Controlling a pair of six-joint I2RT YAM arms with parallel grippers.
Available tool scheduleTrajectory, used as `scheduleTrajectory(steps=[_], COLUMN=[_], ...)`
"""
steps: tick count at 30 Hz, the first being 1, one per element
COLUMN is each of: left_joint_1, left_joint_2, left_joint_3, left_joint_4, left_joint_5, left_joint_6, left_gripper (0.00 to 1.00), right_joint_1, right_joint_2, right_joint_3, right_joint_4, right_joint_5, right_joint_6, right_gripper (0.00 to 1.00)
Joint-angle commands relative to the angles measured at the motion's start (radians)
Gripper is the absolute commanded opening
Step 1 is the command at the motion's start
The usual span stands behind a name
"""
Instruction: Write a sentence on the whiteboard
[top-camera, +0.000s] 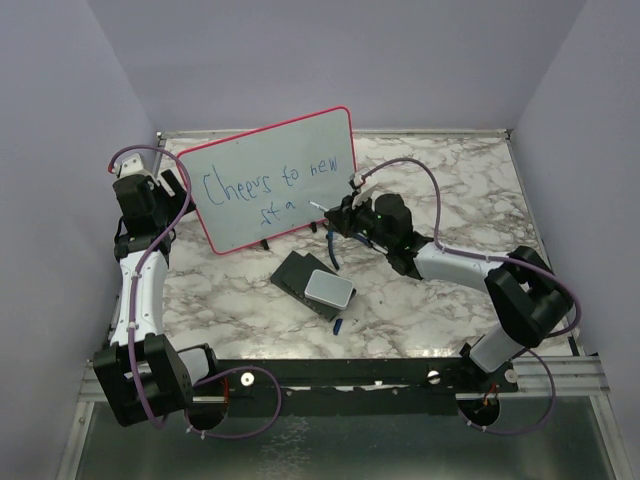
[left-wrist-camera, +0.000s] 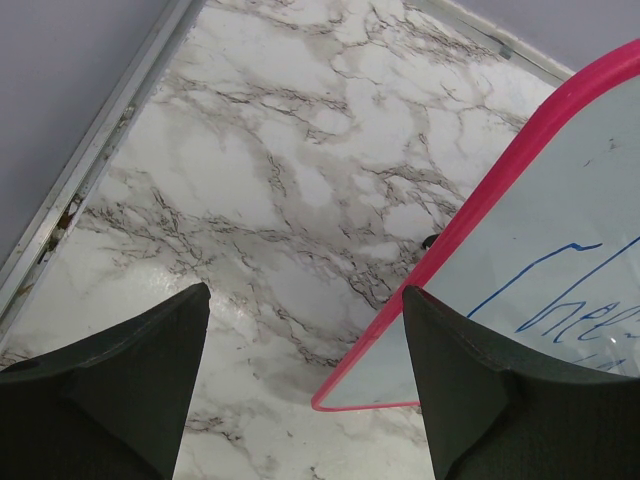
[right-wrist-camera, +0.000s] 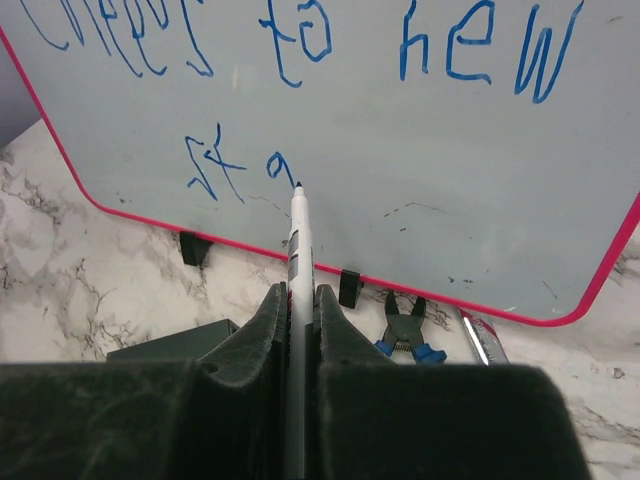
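The whiteboard (top-camera: 270, 180) stands tilted at the back of the table, red-pink frame, black feet. The sentence (top-camera: 262, 184) in blue reads "Cheers to new" with "sta" under it, also in the right wrist view (right-wrist-camera: 300, 60). My right gripper (right-wrist-camera: 297, 290) is shut on a white marker (right-wrist-camera: 297, 240); its dark tip touches the board just right of the "a". In the top view the right gripper (top-camera: 335, 215) is at the board's lower right. My left gripper (left-wrist-camera: 305, 300) is open and empty by the board's lower left corner (left-wrist-camera: 345, 400); in the top view it (top-camera: 172, 190) sits at the board's left edge.
A dark block with a grey-white pad (top-camera: 322, 286) lies in front of the board, a blue cap (top-camera: 338, 324) near it. Small pliers with blue handles (right-wrist-camera: 405, 335) and a red-silver item (right-wrist-camera: 478, 335) lie under the board's lower edge. Metal rails edge the table.
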Motion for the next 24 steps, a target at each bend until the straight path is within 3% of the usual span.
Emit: scheduleTrajectory(steps=[1,24], left_joint_1=[-0.012,-0.015], left_joint_2=[-0.009,0.008], left_joint_3=[-0.013,-0.012], left_joint_4=[0.012,0.012], left_joint_5=[0.014,0.014], left_joint_6=[0.013,0.015], left_gripper=[0.79,0.79], right_joint_1=[-0.032,-0.023], right_joint_2=[-0.014,0.169], right_joint_3=[-0.015,0.129], right_joint_4=[0.065,0.022], right_joint_5=[-0.108,-0.122], right_joint_6=[-0.001,-0.024], right_gripper=[0.01,0.01])
